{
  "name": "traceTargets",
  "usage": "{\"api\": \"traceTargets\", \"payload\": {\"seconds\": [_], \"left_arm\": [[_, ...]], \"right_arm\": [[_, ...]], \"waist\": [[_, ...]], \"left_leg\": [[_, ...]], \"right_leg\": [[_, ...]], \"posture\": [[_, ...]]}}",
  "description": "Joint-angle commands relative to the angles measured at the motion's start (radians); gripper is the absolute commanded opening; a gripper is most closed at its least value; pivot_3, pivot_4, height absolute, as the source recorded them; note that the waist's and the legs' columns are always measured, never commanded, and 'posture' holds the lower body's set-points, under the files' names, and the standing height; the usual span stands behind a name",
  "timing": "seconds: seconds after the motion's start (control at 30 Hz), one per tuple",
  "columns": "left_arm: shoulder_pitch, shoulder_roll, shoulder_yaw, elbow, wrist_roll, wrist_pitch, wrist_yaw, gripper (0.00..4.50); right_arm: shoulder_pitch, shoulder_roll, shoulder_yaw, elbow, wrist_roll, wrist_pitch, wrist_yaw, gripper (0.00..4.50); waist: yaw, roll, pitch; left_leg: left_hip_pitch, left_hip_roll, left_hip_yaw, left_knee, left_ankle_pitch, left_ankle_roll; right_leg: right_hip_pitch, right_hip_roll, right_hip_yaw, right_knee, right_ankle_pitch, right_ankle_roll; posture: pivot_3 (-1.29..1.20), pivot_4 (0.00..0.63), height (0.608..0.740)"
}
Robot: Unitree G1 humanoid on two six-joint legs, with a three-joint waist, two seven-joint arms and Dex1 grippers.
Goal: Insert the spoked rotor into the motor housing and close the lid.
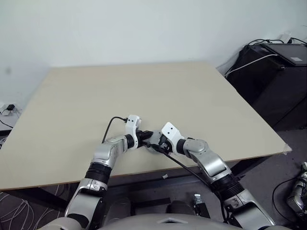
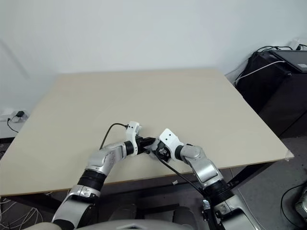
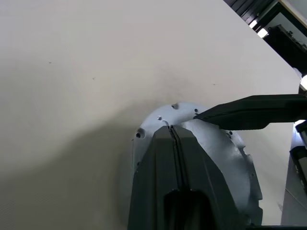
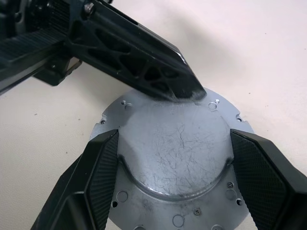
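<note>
Right wrist view showed the lid [image 4: 175, 160] lying flat on the worktop [image 4: 268, 57], plain scratched grey face up, with small holes round its flange. The right gripper [image 4: 175, 177] stood wide open, one finger on each side of the raised middle of the lid, close against it; whether the fingers actually pressed it could not be told. The left gripper [image 4: 194, 91] was fully shut, its two fingers together, and its tip rested on the far edge of the lid. In the left eye view both grippers met near the worktop's near edge, about midway along it, with the lid [image 1: 154, 148] under them. The rest of the worktop [image 1: 144, 91] was bare pale wood.
</note>
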Motion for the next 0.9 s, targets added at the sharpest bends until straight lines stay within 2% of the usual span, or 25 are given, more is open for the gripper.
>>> {"api": "traceTargets", "payload": {"seconds": [0.03, 0.13, 0.47, 0.53, 0.6, 0.73, 0.9], "left_arm": [[0.013, 0.014, -0.016, 0.025, 0.036, 0.024, 0.028, 0.00], [0.018, 0.006, 0.002, 0.012, 0.007, 0.031, 0.011, 0.00], [0.048, 0.003, -0.057, -0.037, 0.004, 0.093, -0.051, 0.00], [0.050, 0.001, -0.058, -0.038, 0.007, 0.094, -0.050, 0.00], [0.051, 0.000, -0.058, -0.040, 0.008, 0.096, -0.050, 0.00], [0.052, -0.003, -0.056, -0.040, 0.010, 0.097, -0.049, 0.00], [0.050, -0.007, -0.055, -0.040, 0.012, 0.096, -0.047, 0.00]], "right_arm": [[0.007, -0.015, 0.006, 0.022, -0.032, 0.021, -0.011, 3.21], [0.007, -0.016, 0.007, 0.022, -0.033, 0.021, -0.011, 3.21], [0.010, -0.002, -0.019, 0.008, 0.002, 0.022, 0.000, 3.21], [0.014, 0.007, -0.035, -0.003, 0.011, 0.027, -0.008, 3.94], [0.017, 0.016, -0.051, -0.012, 0.019, 0.028, -0.017, 4.48], [0.023, 0.049, -0.117, -0.047, 0.041, 0.026, -0.074, 4.48], [0.071, 0.048, -0.223, -0.191, 0.085, 0.049, -0.138, 4.48]], "waist": [[0.002, 0.000, 0.000], [0.001, 0.000, 0.000], [0.002, 0.000, -0.001], [0.002, 0.000, -0.001], [0.002, 0.000, -0.001], [0.004, 0.000, 0.000], [0.009, 0.000, 0.002]], "left_leg": [[0.000, 0.000, 0.000, 0.000, 0.000, 0.000], [0.000, 0.000, 0.000, 0.000, 0.000, 0.000], [0.000, 0.000, 0.000, 0.000, 0.000, 0.000], [0.000, 0.000, 0.000, 0.000, 0.000, 0.000], [0.000, 0.000, 0.000, 0.000, 0.000, 0.000], [-0.001, 0.000, 0.000, -0.002, 0.000, 0.000], [-0.002, -0.001, 0.000, -0.002, 0.000, 0.000]], "right_leg": [[0.000, 0.000, 0.000, 0.000, 0.000, 0.000], [0.000, 0.000, 0.000, 0.000, 0.000, 0.000], [0.000, -0.001, 0.000, 0.000, 0.000, 0.000], [0.000, -0.001, 0.000, 0.000, 0.000, 0.000], [0.000, -0.001, 0.000, 0.000, 0.000, 0.000], [-0.001, -0.001, 0.000, -0.001, 0.000, 0.000], [-0.001, -0.002, 0.000, -0.002, 0.000, 0.000]], "posture": [[0.00, 0.000, 0.740], [0.00, 0.000, 0.740], [0.00, 0.000, 0.740], [0.00, 0.000, 0.740], [0.00, 0.000, 0.740], [0.00, 0.000, 0.740], [0.00, 0.000, 0.740]]}}
